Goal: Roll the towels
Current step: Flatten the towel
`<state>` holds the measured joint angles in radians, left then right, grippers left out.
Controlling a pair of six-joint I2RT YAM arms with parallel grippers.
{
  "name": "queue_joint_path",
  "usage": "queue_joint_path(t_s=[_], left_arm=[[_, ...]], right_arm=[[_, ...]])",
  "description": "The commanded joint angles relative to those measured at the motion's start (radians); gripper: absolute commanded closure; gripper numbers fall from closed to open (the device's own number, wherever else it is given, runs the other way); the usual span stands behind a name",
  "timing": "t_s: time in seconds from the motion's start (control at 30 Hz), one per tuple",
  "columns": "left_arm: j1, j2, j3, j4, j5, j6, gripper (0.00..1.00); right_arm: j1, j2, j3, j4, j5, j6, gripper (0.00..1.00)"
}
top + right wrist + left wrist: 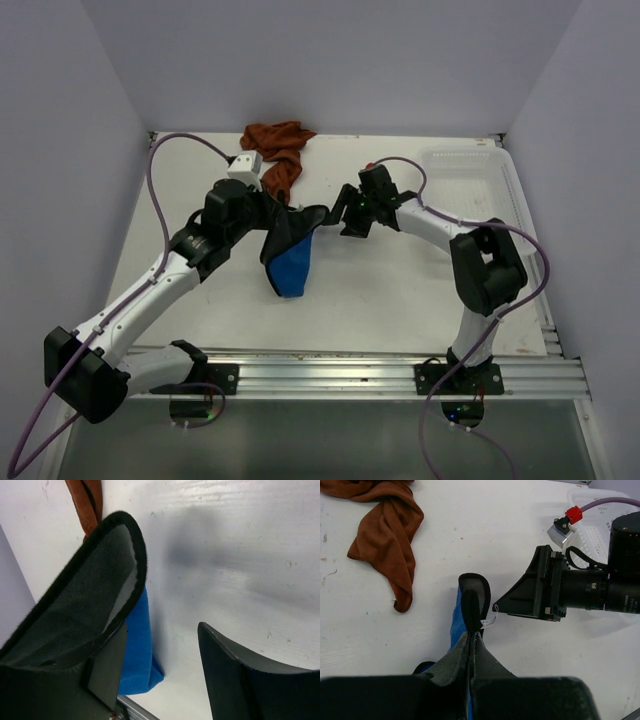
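The blue towel (pixel 291 262) hangs mid-worktop from the left hand (pixel 300 214), which is clamped tight on a dark-edged fold at the towel's top. From that pinch the cloth drapes down and toward the near edge, so its long axis runs roughly far-to-near, with the free end resting on the worktop (pixel 400 300).

The right hand (pixel 352 212) sits just beside that pinched corner, on its right, with the fingers parted about halfway and nothing between them. In the right wrist view the dark fold lies against the outer face of one finger, not in the gap. To take the towel, this hand would likely need to shift left so the edge falls between its fingers.

The left arm reaches in from the near-left corner, forearm angled toward the centre. The right arm bends at the elbow and points its hand leftward across the worktop.

The brown towel (pixel 281 152) lies bunched at the far edge, untouched and unrolled. It is nearer the left hand. A basket (pixel 465 180) sits in the far-right corner.
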<state>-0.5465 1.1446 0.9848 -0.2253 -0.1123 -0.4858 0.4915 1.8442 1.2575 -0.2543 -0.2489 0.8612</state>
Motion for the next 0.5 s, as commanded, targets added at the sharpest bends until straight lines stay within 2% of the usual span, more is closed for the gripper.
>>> queue_joint_path(t_s=[0.0,0.2,0.47], left_arm=[[-0.006,0.004,0.021,-0.017,0.008,0.026,1.00],[-0.006,0.024,0.032,-0.032,0.000,0.038,1.00],[-0.006,0.041,0.029,-0.035,-0.006,0.050,1.00]], right_arm=[[-0.014,-0.022,0.000,0.060,0.032,0.050,0.38],[-0.018,-0.091,-0.036,0.000,0.135,0.002,0.38],[-0.031,0.053,0.066,0.082,0.042,-0.030,0.39]])
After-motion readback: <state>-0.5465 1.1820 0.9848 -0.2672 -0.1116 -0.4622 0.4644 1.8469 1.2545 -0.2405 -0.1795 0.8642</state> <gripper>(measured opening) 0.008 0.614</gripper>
